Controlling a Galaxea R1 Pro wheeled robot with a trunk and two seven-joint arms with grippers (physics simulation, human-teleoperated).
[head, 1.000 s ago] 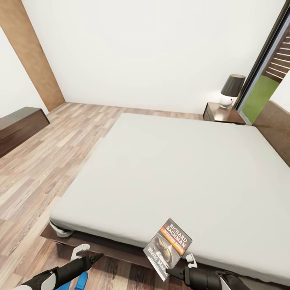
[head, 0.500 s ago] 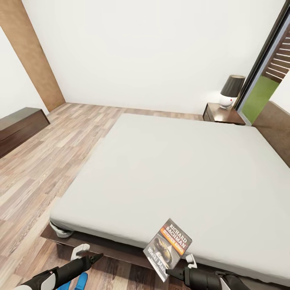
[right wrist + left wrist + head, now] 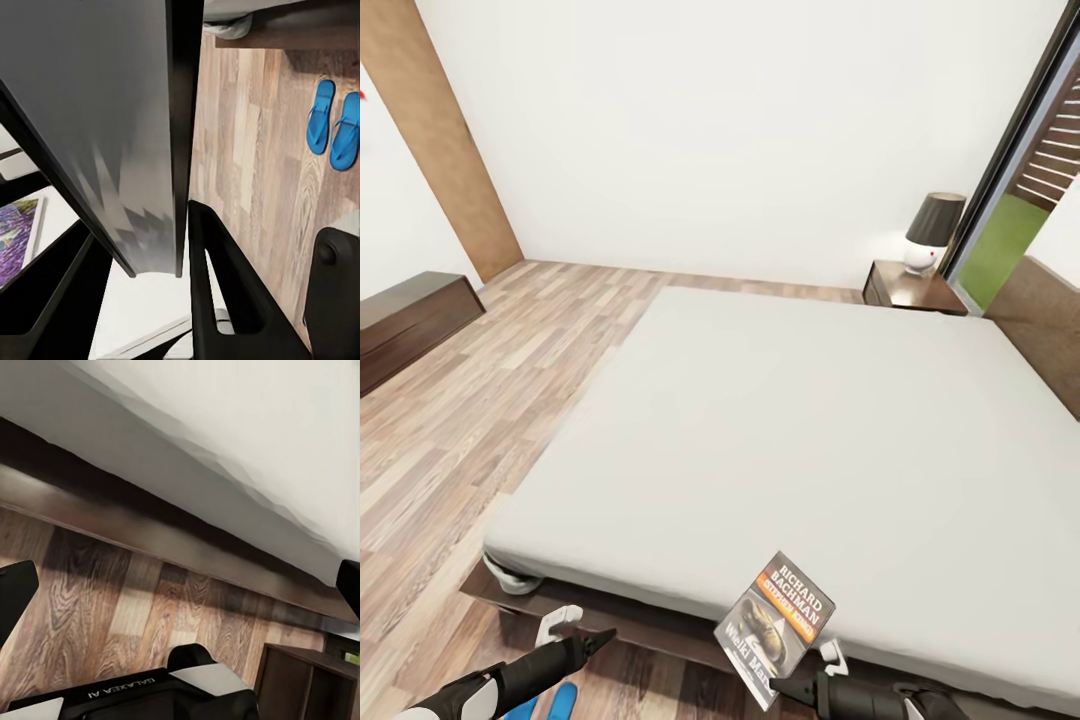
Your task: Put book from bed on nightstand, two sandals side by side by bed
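In the head view the book [image 3: 776, 622], dark grey with an orange band and "Richard Bachman" lettering, hangs tilted just off the near edge of the bed [image 3: 800, 420]. My right gripper [image 3: 801, 671] is shut on its lower corner. In the right wrist view the book [image 3: 97, 112] runs edge-on between the fingers. The two blue sandals [image 3: 321, 116] [image 3: 347, 132] lie side by side on the floor beside the bed frame. My left gripper [image 3: 584, 631] is open and holds nothing, low by the bed's near corner. The nightstand [image 3: 913, 288] stands at the far right.
A lamp [image 3: 933, 230] with a dark shade stands on the nightstand, next to the tall window [image 3: 1015, 180]. A long dark cabinet [image 3: 410, 318] sits against the left wall. Plank floor [image 3: 470, 420] lies open left of the bed. The headboard [image 3: 1045, 320] runs along the right.
The whole head view has shifted a little, so the camera moved. The book stays in my right gripper and sits slightly lower in the picture. The left arm keeps its place.
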